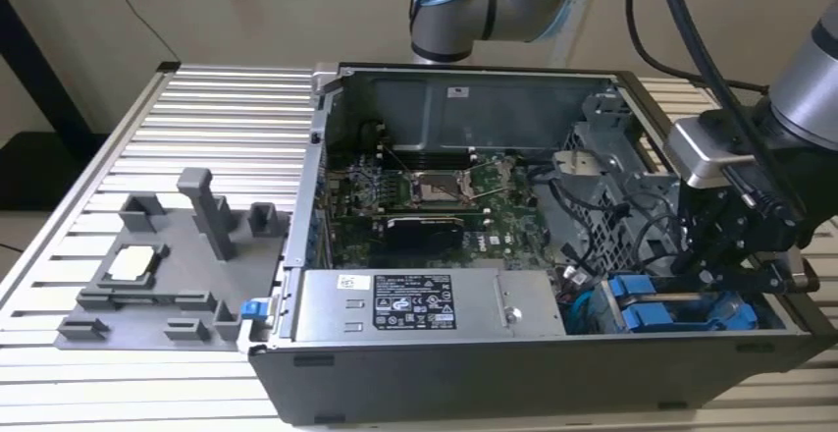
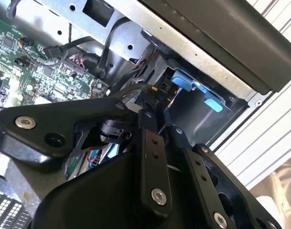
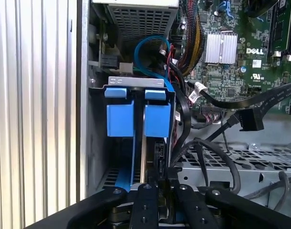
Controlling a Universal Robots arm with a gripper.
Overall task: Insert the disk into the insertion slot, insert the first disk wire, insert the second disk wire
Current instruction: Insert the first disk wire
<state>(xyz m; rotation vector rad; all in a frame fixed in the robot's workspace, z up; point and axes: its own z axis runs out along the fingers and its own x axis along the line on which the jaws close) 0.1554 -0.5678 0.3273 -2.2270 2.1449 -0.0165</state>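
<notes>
Now | disk [image 3: 157, 121] on edge in insertion slot [image 3: 95, 143], long axis toward gripper [image 3: 161, 180] | gripper clenched on wire connector [image 3: 160, 155]

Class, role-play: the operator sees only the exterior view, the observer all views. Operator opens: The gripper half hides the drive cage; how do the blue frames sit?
Observer: In the first wrist view, one blue frame and a second frame stand side by side in the drive cage, tabs level.
Operator: Where is the gripper?
Observer: The gripper lines up with the second frame, nearer the motherboard.
Operator: Any loose wire?
Observer: A black connector lies unplugged on the perforated metal.
</notes>
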